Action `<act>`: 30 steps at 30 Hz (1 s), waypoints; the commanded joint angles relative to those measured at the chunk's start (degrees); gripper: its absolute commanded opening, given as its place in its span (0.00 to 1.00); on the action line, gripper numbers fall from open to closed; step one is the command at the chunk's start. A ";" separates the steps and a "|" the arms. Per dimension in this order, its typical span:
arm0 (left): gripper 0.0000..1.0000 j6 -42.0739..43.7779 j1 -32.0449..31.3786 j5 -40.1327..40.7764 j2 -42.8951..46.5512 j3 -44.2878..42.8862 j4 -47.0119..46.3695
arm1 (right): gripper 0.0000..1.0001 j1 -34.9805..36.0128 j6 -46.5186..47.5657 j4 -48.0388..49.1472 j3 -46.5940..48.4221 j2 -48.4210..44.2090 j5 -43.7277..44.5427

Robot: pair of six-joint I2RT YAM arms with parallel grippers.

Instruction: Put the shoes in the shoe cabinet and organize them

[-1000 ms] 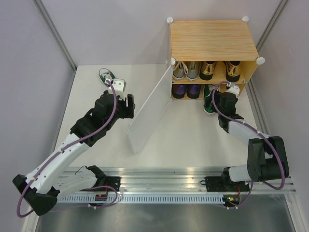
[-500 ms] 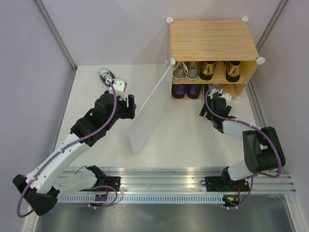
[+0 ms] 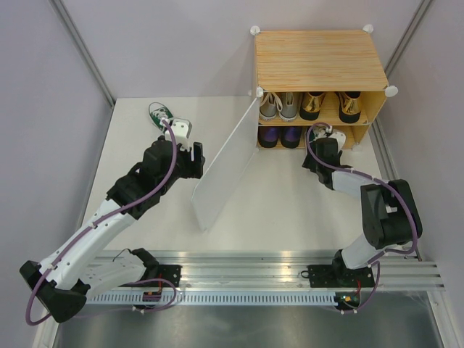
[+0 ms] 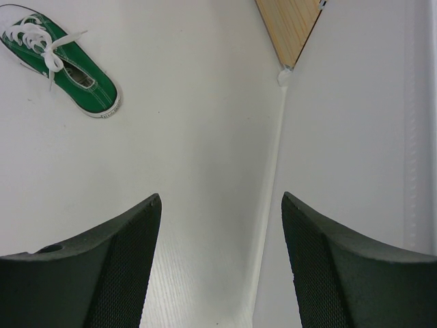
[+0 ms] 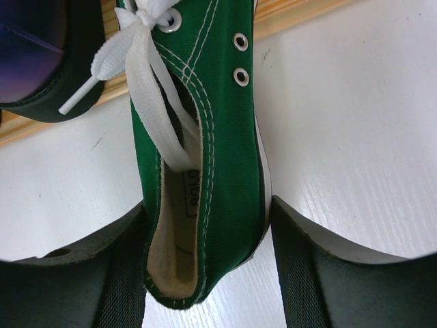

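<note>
A white surface [image 3: 290,196] is sitting between pale walls. One green sneaker [image 4: 65,65] is lying far left on it. My left end effector [image 4: 220,201] is hovering spread beside the open door panel [image 3: 225,163]. My right end effector [image 5: 208,205] is pinching the other green sneaker [image 5: 225,137] by its heel, toe at the shoe cabinet [image 3: 319,61] lower shelf, beside a purple shoe [image 5: 34,61].

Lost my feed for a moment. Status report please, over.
Left pincer open, empty, by the door panel. Right pincer gripping green sneaker by the heel, toe at lower shelf. Other green sneaker loose on table. Nothing blocking.
</note>
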State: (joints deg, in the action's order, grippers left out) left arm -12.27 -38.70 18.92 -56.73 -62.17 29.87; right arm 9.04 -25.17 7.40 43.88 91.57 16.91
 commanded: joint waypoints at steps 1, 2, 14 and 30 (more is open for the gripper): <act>0.75 2.60 -0.15 -0.29 0.04 -0.49 -1.48 | 0.31 -1.73 1.61 0.86 2.00 -1.48 0.67; 0.75 2.60 -0.15 -0.20 0.04 -0.49 -1.48 | 0.28 -2.09 1.79 0.86 2.00 -2.00 0.50; 0.75 2.96 -0.15 -0.02 -0.05 -0.49 -1.39 | 0.04 -3.76 5.83 8.07 5.68 1.50 -0.47; 0.75 3.22 -0.15 -0.46 -0.57 -0.49 -1.39 | 0.01 -4.29 6.45 12.10 14.39 11.17 -1.70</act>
State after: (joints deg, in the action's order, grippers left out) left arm -10.98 -38.70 18.94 -57.12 -62.17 29.87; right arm 5.13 -19.57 11.75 55.44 102.24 15.35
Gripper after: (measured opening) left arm 0.753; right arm 0.666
